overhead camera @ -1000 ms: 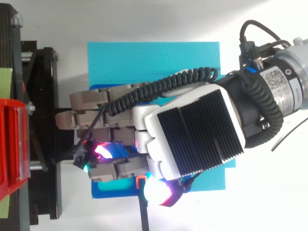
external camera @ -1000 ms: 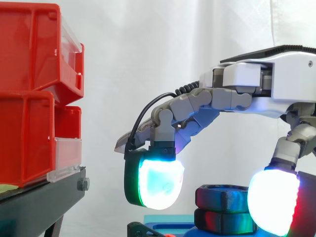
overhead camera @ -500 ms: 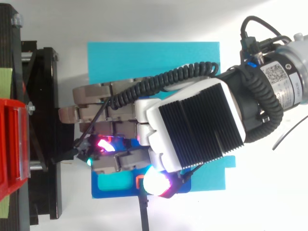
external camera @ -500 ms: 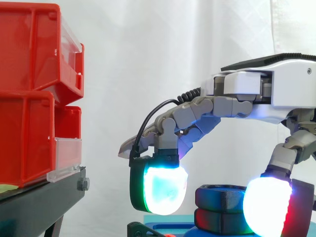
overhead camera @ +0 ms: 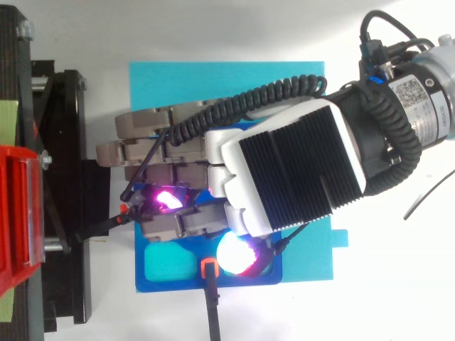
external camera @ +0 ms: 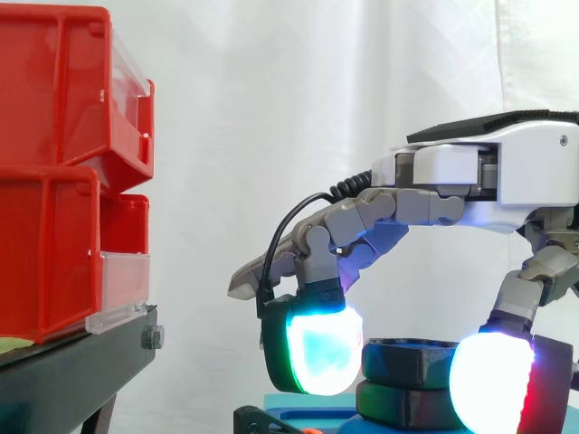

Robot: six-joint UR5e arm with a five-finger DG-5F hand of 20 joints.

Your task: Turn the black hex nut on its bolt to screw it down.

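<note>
The black hex nut (external camera: pixel 409 359) sits on its bolt above a second black hex piece (external camera: pixel 398 405), on a blue base (overhead camera: pixel 167 266). My hand (external camera: pixel 507 172) reaches in from the right and arches over the nut. One curled finger's cyan-green pad (external camera: pixel 317 354) touches the nut's left edge. The thumb's white pad (external camera: pixel 493 389) covers its right side. The other fingers stretch out straight to the left. From above, the hand (overhead camera: pixel 291 170) hides the nut.
Stacked red bins (external camera: pixel 63 172) stand on a black stand (external camera: pixel 72 371) at the left, close to the straight fingertips. A cyan sheet (overhead camera: pixel 227 82) lies under the blue base. A small orange part (overhead camera: pixel 208 268) with a black strip sits at the base's near edge.
The curled finger's pad has moved right and down, closing its gap to the nut's left edge. The thumb pad has dropped lower beside the nut. The wrist has turned slightly.
</note>
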